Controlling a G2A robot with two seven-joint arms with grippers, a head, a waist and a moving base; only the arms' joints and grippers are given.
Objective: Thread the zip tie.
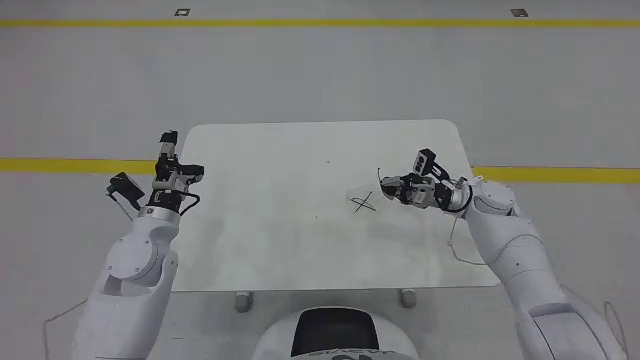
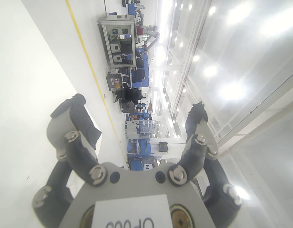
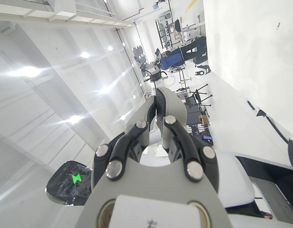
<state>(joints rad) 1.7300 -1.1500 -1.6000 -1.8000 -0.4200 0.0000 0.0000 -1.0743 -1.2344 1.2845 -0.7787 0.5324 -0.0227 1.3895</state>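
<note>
Watching my right gripper (image 3: 157, 100), I see its fingers pressed together on the thin zip tie (image 3: 155, 88), which sticks out beyond the fingertips. My left gripper (image 2: 138, 103) is spread apart, empty.

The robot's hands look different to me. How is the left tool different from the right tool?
The left tool is open, fingers spread wide; the right tool is shut, fingers pressed together. The left tool sits at the table's left edge; the right tool is farther in over the table, on its right side. Both have two black fingers on a grey base.
</note>
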